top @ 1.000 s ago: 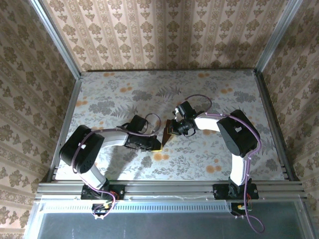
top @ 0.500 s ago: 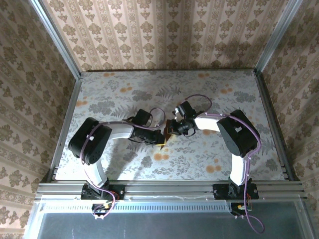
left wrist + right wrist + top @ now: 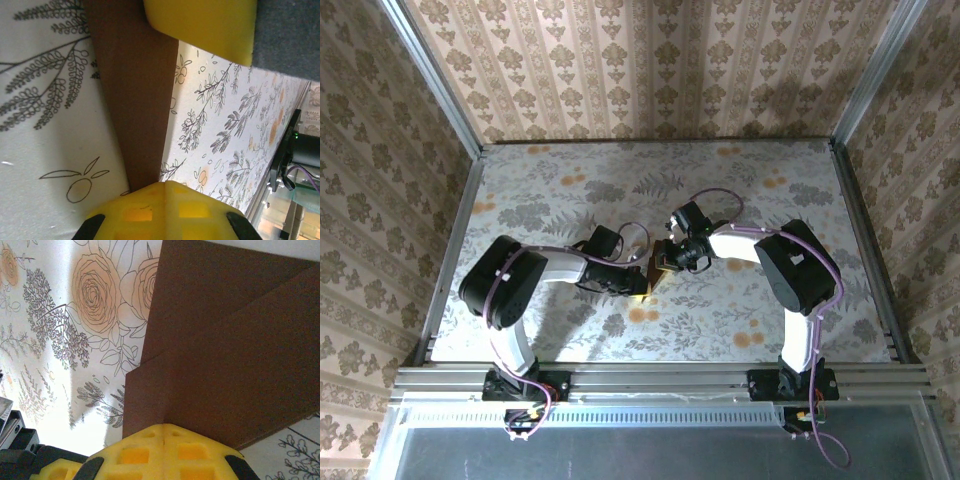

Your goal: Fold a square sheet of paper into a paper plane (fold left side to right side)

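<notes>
Left gripper [image 3: 638,289] and right gripper [image 3: 666,264], both clenched shut, are pressing on the partly folded square sheet of paper [image 3: 225,340] lying on the fern-print table [image 3: 760,190].

Keeps the left gripper [image 3: 639,288] at mid-frame in the top view, close beside the right gripper [image 3: 666,265]. Swings the left elbow [image 3: 505,282] up and right from the lower left. Covers more paper [image 3: 654,277], leaving a thinner brown sliver.
</notes>
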Tool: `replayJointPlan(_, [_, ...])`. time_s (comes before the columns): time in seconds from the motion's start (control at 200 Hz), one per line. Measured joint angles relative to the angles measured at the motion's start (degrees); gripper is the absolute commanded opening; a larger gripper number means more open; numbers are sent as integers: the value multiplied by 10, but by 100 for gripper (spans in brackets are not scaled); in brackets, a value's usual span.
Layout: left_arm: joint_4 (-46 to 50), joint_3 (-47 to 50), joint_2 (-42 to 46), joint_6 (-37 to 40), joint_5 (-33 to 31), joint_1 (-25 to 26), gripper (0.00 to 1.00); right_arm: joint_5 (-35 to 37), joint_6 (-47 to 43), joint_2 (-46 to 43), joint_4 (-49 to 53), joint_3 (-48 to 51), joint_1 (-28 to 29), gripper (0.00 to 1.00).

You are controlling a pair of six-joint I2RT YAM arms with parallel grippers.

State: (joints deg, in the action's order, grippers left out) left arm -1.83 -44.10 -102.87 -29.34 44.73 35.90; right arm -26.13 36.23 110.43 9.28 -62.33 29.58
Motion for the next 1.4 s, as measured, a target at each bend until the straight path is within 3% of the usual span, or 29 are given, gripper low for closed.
replayJointPlan(0.725, [-9,3,2,-4,7,-3,0,-17,-12,17,17,-21,-56,0])
replayJointPlan(1.04, [62,-81,-3,10,3,0,0,-18,-16,17,12,-17,-56,0])
replayJointPlan(1.4, [66,-146,-68,16,3,5,0,-17,-16,17,12,-17,-54,0])
